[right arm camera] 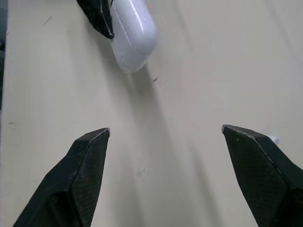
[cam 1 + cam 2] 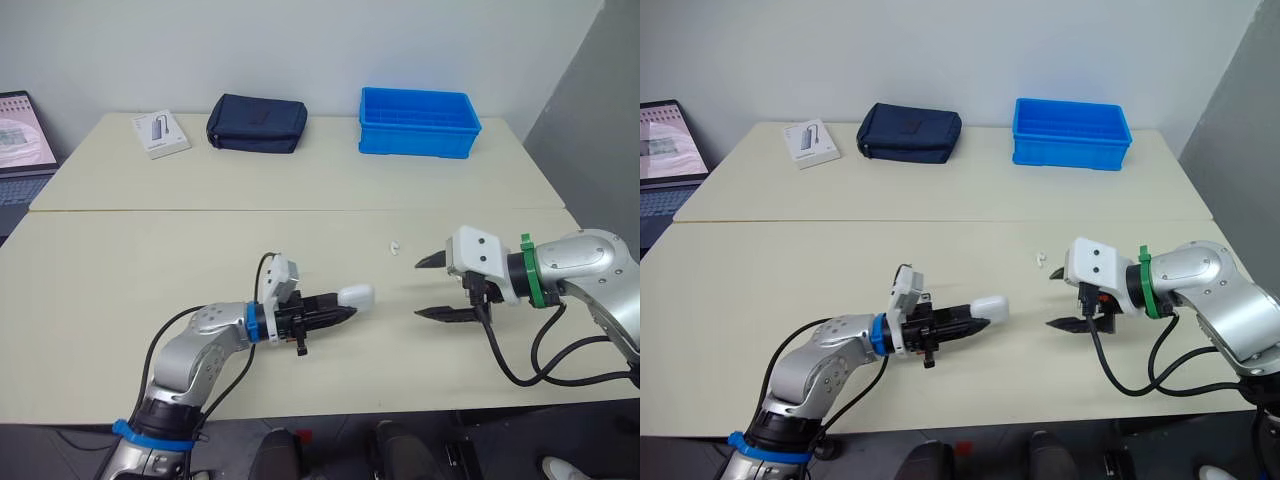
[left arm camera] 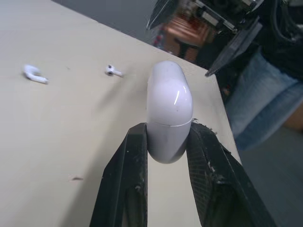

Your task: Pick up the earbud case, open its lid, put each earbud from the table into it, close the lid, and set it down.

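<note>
Two hands face each other tip to tip over the front part of the bench (image 2: 140,260). Along its far edge, from the robot's left, sit a white box (image 2: 160,133), a navy pouch (image 2: 257,123) and a blue bin (image 2: 418,121), with a laptop off the bench to the left.

Nearer, the left hand (image 2: 343,311) is clamped on the earbud case (image 2: 357,296). Its two black fingers pinch one end, and the rounded other end sticks out past the fingertips. The case's long axis runs in line with those fingers and points to the robot's right, straight at the right hand (image 2: 420,290). The case is held low over the bench with its lid closed. The right hand is near it but apart, its fingers spread wide with nothing between them.

The left wrist view shows a thin seam circling the case right at the fingertips, and two earbuds (image 3: 35,74) lying apart from each other on the bench beyond it. In the head views the earbuds read as a small white speck behind the gap between the hands. The right wrist view looks down the spread fingers at the case's rounded end and its shadow on the bench.
</note>
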`<state>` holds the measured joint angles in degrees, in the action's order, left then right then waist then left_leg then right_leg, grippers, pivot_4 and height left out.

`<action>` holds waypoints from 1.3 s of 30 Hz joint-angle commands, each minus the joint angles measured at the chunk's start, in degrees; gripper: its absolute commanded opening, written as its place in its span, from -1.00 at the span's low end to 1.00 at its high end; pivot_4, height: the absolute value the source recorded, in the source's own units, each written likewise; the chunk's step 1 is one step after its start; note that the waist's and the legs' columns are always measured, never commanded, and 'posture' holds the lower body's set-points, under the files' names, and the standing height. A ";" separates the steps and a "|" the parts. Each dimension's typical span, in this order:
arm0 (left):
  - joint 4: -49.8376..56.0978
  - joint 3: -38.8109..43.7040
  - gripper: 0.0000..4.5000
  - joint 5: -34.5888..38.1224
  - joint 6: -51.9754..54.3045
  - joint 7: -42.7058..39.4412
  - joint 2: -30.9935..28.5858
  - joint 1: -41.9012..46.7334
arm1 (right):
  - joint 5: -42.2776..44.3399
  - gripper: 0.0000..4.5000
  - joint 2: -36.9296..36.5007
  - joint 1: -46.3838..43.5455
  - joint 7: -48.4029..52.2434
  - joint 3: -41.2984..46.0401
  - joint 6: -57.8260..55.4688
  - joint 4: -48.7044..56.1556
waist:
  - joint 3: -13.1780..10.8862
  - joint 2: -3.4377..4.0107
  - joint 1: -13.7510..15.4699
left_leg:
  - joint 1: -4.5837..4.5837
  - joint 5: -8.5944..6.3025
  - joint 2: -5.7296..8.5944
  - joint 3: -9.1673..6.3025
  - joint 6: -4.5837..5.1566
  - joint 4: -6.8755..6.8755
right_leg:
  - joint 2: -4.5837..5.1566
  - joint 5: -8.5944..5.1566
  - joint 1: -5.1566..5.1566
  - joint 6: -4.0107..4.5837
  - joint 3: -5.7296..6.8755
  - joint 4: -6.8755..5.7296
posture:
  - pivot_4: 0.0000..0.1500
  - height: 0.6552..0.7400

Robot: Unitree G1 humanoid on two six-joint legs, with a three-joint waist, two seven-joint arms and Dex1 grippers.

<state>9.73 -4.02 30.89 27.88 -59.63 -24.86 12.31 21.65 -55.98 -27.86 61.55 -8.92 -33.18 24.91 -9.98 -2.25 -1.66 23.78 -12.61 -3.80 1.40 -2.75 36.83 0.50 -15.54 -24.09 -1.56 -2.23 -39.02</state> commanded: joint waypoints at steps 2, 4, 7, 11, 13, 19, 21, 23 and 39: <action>4.43 -0.17 -0.64 -0.61 -3.78 0.84 0.20 -1.42 | 3.35 0.76 4.19 -0.55 -0.78 1.76 0.44 3.47 | 0.00 0.00 -0.02 | 0.00 0.00 0.00 0.04 0.00 0.04 | 0.02 0.07 0.01 -0.05 -0.04 0.01 | 1.00 0.72; 4.31 -1.00 -0.64 -1.36 -4.91 0.27 -0.14 -1.29 | 2.46 0.76 6.56 -1.77 -1.88 -0.04 -0.06 3.81 | 0.00 0.01 -0.04 | 0.00 0.00 0.00 0.05 0.00 0.09 | 0.02 0.13 0.02 -0.06 -0.07 0.01 | 1.00 0.72; 3.53 -1.97 -0.64 -2.25 -6.57 -0.64 -0.30 -0.46 | -1.28 0.76 9.08 -3.54 -2.51 -4.37 0.49 2.40 | 0.00 0.01 -0.02 | -0.01 0.00 0.01 0.05 0.00 0.11 | 0.02 0.22 0.02 -0.06 -0.06 0.01 | 1.00 0.72; 2.56 -3.22 -0.64 -3.56 -8.70 -1.91 -0.81 0.23 | -3.31 0.76 11.46 -5.73 -3.03 -6.96 -0.43 0.71 | 0.00 0.01 -0.01 | -0.01 0.00 0.01 0.08 0.00 0.15 | 0.02 0.25 0.03 -0.06 -0.09 0.02 | 1.00 0.72; 2.13 -3.50 -0.64 -3.85 -9.32 -2.13 -0.83 0.38 | -3.85 0.76 12.09 -6.26 -2.96 -7.36 -0.65 0.25 | 0.00 0.01 -0.01 | 0.00 0.00 0.01 0.09 0.00 0.13 | 0.01 0.25 0.01 -0.06 -0.11 0.02 | 1.00 0.72; 2.10 -4.66 -0.64 -4.47 -10.76 -3.45 -1.01 -0.33 | -5.54 0.76 13.75 -8.55 -2.63 -9.40 -1.67 -1.22 | 0.00 0.01 -0.01 | 0.00 0.00 0.00 0.08 0.00 0.11 | 0.00 0.25 -0.01 -0.06 -0.10 0.03 | 1.00 0.72; 1.88 -4.77 -0.64 -4.47 -10.96 -3.54 -0.91 -0.33 | -5.55 0.76 13.90 -9.27 -2.44 -9.58 -1.98 -1.53 | 0.00 0.01 -0.01 | 0.01 0.00 0.00 0.07 0.00 0.12 | 0.00 0.25 0.00 -0.06 -0.09 0.03 | 1.00 0.72; 1.66 -4.88 -0.64 -4.48 -11.11 -3.76 -0.91 -0.27 | -5.50 0.76 14.02 -9.82 -2.25 -9.63 -2.30 -1.64 | 0.00 0.01 -0.01 | 0.01 0.00 0.00 0.09 0.00 0.12 | 0.00 0.25 0.00 -0.06 -0.10 0.03 | 1.00 0.72; -1.03 -3.31 -0.64 -4.86 -13.16 -2.71 -0.81 -1.42 | 0.05 0.76 12.99 -11.40 -0.17 -4.09 -6.24 -0.68 | 0.00 0.02 0.00 | 0.01 0.00 0.00 0.08 0.00 0.12 | 0.00 0.25 0.00 -0.06 -0.10 0.02 | 1.00 0.72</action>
<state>8.34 -8.75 25.86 16.10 -63.10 -26.08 11.12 20.05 -41.99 -39.28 60.54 -16.20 -39.42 21.97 -9.99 -2.23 -1.67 23.80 -12.61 -3.80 1.48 -2.75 36.96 0.50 -15.29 -24.09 -1.61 -2.33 -38.99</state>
